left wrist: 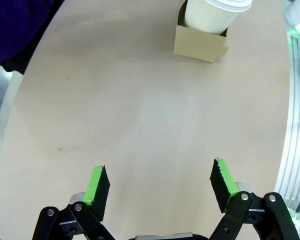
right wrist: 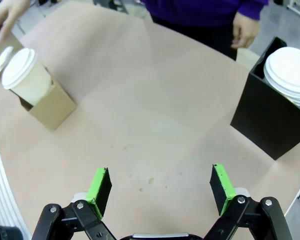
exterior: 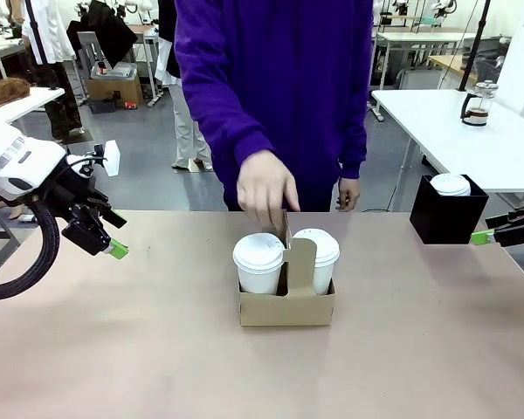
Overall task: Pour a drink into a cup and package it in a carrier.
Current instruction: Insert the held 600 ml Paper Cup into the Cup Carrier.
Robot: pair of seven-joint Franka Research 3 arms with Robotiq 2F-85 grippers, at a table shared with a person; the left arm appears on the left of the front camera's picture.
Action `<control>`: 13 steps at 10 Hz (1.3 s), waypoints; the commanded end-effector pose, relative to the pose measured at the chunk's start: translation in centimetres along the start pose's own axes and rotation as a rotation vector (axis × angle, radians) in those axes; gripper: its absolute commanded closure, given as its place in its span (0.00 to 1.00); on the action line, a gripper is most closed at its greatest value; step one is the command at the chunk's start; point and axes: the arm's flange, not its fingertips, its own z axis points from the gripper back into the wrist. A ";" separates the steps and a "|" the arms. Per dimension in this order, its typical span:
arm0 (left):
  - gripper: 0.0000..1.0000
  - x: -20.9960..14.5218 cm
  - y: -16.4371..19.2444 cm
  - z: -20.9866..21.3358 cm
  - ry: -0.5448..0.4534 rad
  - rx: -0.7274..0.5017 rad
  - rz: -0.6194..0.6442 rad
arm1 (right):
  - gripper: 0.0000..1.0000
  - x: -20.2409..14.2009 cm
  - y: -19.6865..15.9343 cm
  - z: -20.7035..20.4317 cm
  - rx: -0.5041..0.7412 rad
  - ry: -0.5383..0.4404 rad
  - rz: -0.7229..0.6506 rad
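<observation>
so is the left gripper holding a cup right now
No, the left gripper is open and empty above bare table, while both lidded cups sit in the cardboard carrier.

two cups [exterior: 259, 262] in carrier [exterior: 286, 307], mid-table [exterior: 113, 349]

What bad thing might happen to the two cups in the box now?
1. The person's hand reaches down over the carrier, near its thin centre handle; a quick or tilted lift might tip the two lidded cups, which stand well above its low walls.
2. If a lid is not pressed on fully, drink might spill; its fit cannot be judged here.
3. Both the left gripper and the right gripper are open and off to the sides, so neither is placed to catch anything.
</observation>
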 end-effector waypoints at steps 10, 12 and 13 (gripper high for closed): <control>0.00 0.0 0.0 -0.1 -0.020 -0.009 -0.005 | 0.00 0.1 0.0 0.2 -0.002 -0.005 0.008; 0.00 0.0 0.0 -0.1 -0.020 -0.009 -0.005 | 0.00 0.1 0.0 0.2 -0.002 -0.005 0.008; 0.00 0.0 0.0 -0.1 -0.020 -0.009 -0.005 | 0.00 0.1 0.0 0.2 -0.002 -0.005 0.008</control>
